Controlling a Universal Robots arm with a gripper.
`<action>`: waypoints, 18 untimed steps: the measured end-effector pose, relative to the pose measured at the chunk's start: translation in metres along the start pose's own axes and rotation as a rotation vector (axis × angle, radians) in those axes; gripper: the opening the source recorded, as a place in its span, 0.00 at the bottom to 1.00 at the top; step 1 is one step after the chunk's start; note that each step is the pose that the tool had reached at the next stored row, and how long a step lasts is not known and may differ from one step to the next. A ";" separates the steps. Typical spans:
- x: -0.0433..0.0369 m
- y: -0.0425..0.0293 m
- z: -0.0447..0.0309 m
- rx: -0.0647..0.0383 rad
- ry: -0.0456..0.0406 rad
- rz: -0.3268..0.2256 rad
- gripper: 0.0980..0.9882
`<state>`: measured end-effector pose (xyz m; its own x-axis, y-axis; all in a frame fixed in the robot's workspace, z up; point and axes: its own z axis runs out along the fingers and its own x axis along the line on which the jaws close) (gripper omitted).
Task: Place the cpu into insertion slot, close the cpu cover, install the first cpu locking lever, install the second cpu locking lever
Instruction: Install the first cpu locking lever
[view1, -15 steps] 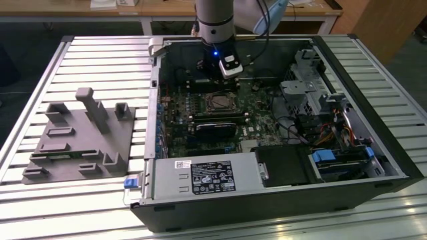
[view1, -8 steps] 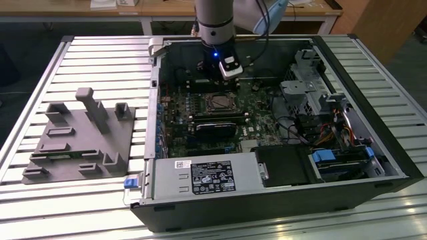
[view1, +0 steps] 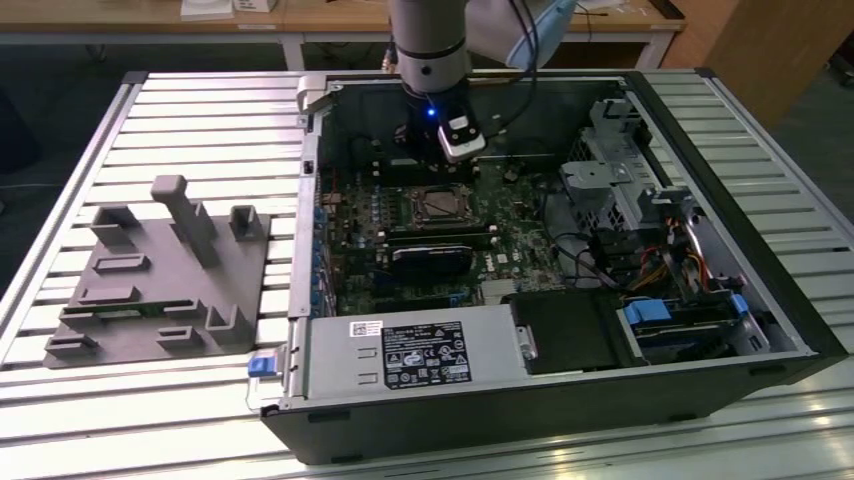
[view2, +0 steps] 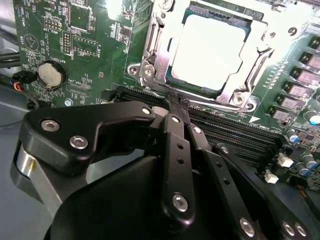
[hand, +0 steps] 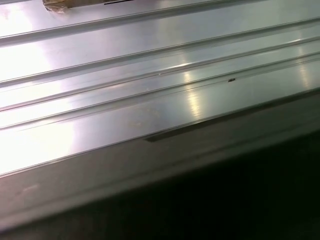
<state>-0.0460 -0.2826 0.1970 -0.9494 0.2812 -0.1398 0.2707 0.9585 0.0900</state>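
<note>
In the second wrist view the cpu (view2: 207, 50), a silvery square chip, lies flat in the insertion slot (view2: 172, 79). The cpu cover (view2: 241, 86), a thin metal frame with a window, lies down over the chip's edges. My gripper (view2: 171, 102) is shut, its black fingers (view2: 176, 150) pressed together with nothing seen between them. The tips sit just beside the socket's edge, over the memory slots. In the exterior view the gripper (view1: 447, 165) hangs inside the open computer case, just behind the socket (view1: 439, 205). I cannot tell how the locking levers stand.
Long black memory slots (view2: 235, 135) run beside the socket, and a coin battery (view2: 52, 74) sits on the green board. The case holds a power supply (view1: 400, 355) and drive cage (view1: 627, 200). A grey fixture (view1: 160, 270) lies on the slatted table (hand: 150, 60).
</note>
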 end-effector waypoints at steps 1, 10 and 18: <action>0.0000 -0.0002 0.0004 0.000 -0.0005 0.000 0.01; 0.0002 -0.0009 0.0031 -0.001 -0.0040 0.000 0.01; -0.0004 -0.0003 -0.0001 -0.006 -0.0036 0.000 0.01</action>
<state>-0.0457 -0.2831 0.1972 -0.9487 0.2818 -0.1432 0.2701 0.9580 0.0961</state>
